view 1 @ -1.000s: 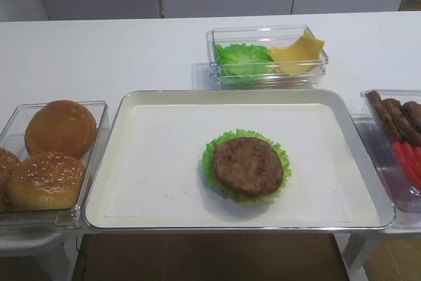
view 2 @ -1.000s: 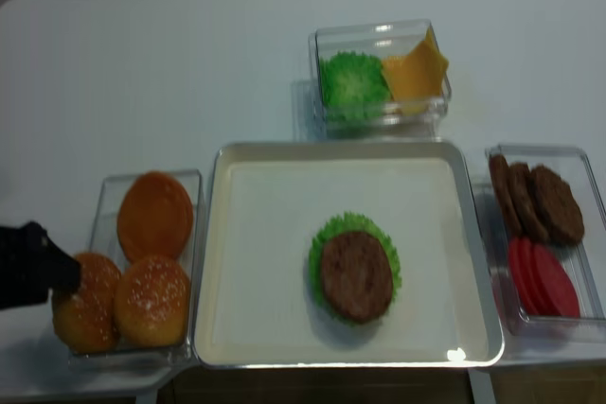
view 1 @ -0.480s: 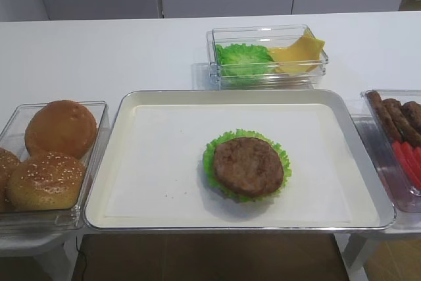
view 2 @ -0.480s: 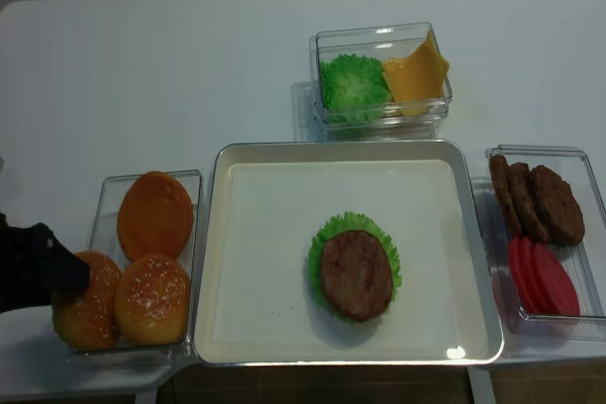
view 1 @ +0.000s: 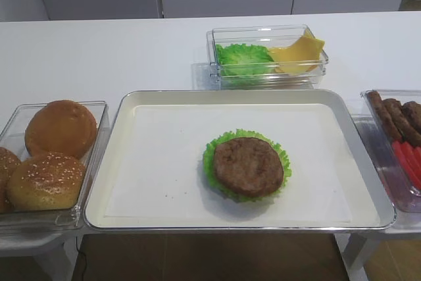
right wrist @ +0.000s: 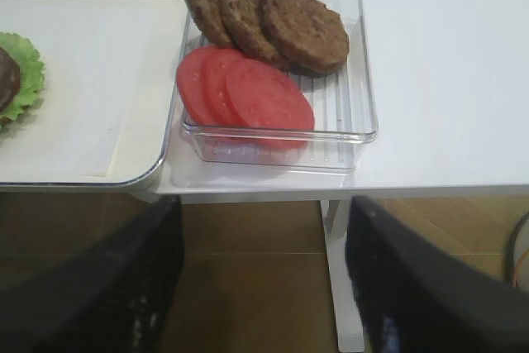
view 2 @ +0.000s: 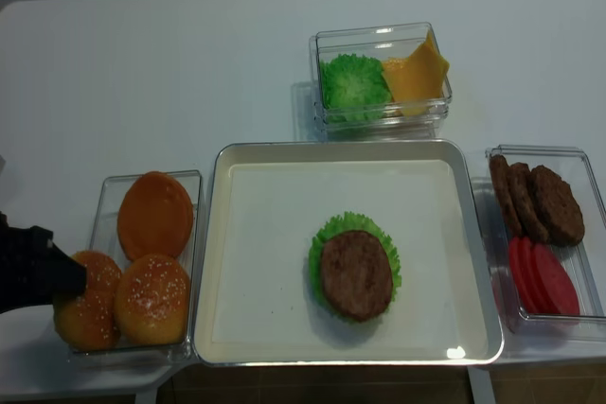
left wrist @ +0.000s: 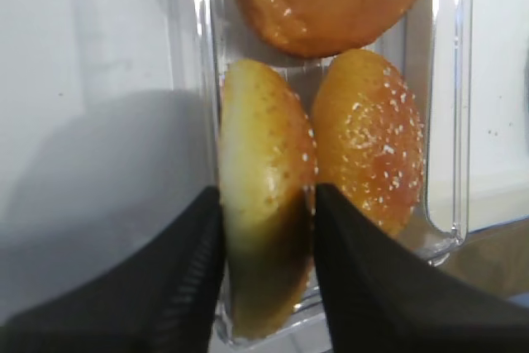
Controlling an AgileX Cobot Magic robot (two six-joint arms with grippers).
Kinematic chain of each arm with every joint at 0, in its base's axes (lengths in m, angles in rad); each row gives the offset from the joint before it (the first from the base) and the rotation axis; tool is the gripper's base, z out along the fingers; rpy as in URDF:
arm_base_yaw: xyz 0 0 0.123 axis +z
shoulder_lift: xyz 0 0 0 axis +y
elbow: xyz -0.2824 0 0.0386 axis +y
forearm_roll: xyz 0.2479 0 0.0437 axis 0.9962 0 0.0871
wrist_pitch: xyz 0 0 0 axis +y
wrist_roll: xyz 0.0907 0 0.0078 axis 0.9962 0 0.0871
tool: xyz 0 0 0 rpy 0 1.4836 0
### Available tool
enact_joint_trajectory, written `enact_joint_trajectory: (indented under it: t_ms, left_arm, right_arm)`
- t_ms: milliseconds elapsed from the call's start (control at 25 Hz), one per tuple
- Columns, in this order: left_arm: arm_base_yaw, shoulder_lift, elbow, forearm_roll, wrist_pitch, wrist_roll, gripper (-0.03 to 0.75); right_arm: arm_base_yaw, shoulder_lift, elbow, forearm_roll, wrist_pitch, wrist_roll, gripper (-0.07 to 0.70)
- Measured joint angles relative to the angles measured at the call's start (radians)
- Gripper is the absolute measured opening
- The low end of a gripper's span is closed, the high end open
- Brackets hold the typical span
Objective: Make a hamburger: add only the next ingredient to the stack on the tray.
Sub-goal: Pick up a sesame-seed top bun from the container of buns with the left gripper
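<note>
Two sesame-seeded bun tops lie in a clear box left of the tray. My left gripper is shut on the outer one, a black finger pressing each side. In the realsense view the left gripper meets that bun from the left. The other seeded bun lies beside it. The stack sits on the tray: a brown patty over green lettuce. My right gripper hangs open over the floor, in front of the table edge, holding nothing.
A smooth seedless bun fills the back of the bun box. A clear box of lettuce and yellow cheese stands behind the tray. Right of the tray, another clear box holds patties and tomato slices.
The left jaws have closed in on the outer seeded bun. The arm shifted only slightly; the buns, tray and stack have not moved.
</note>
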Motion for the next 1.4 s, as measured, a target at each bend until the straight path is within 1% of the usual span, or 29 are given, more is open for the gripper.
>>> enact_joint_trajectory:
  t_ms: [120,160,400,720,960,1160,1280,1400]
  left_arm:
    - [0.000,0.000,-0.002,-0.004,0.006,0.000,0.202]
    - [0.000,0.000,-0.002,-0.006,0.009,0.000,0.197]
    - [0.000,0.000,-0.002,-0.015,0.009,0.000,0.192]
    - [0.000,0.004,-0.055,-0.027,0.011,-0.016,0.162]
    - [0.000,-0.007,-0.107,-0.104,0.013,-0.020,0.158]
    - [0.000,-0.014,-0.193,-0.229,0.014,-0.020,0.158]
    - [0.000,-0.014,-0.228,-0.358,0.014,-0.018,0.158]
    - [-0.011,-0.014,-0.235,-0.502,0.014,-0.007,0.156]
  right_arm:
    - [0.000,0.000,0.000,0.000,0.000,0.000,0.468]
    - [0.000,0.000,0.000,0.000,0.000,0.000,0.467]
    - [0.000,0.000,0.000,0.000,0.000,0.000,0.467]
    - [0.000,0.000,0.000,0.000,0.000,0.000,0.467]
    - [0.000,0.000,0.000,0.000,0.000,-0.001,0.467]
    - [0.000,0.000,0.000,0.000,0.000,-0.002,0.467]
    - [0.000,0.000,0.000,0.000,0.000,-0.002,0.467]
    - [0.000,0.000,0.000,0.000,0.000,-0.002,0.467]
